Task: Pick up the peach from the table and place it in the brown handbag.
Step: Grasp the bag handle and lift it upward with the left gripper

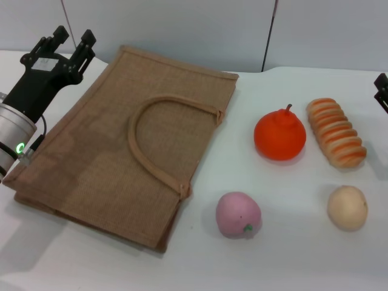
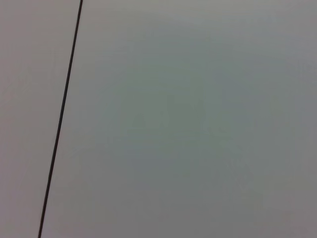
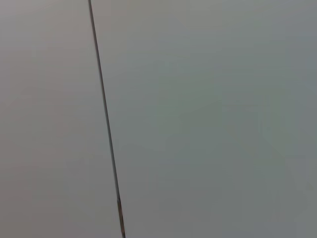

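Observation:
The pink peach (image 1: 238,214) with a small green leaf spot lies on the white table, front centre, just right of the brown handbag (image 1: 109,157). The handbag is a flat woven jute tote lying on the table's left half, one looped handle on top. My left gripper (image 1: 74,37) is open and empty at the far left, left of the bag's far left corner. Only a small black part of my right gripper (image 1: 382,91) shows at the right edge. Both wrist views show only a plain grey wall with a dark seam.
An orange fruit with a stem (image 1: 279,134) lies right of the bag. A striped bread loaf (image 1: 335,131) lies farther right. A beige round fruit (image 1: 347,207) lies at the front right. The grey wall stands behind the table.

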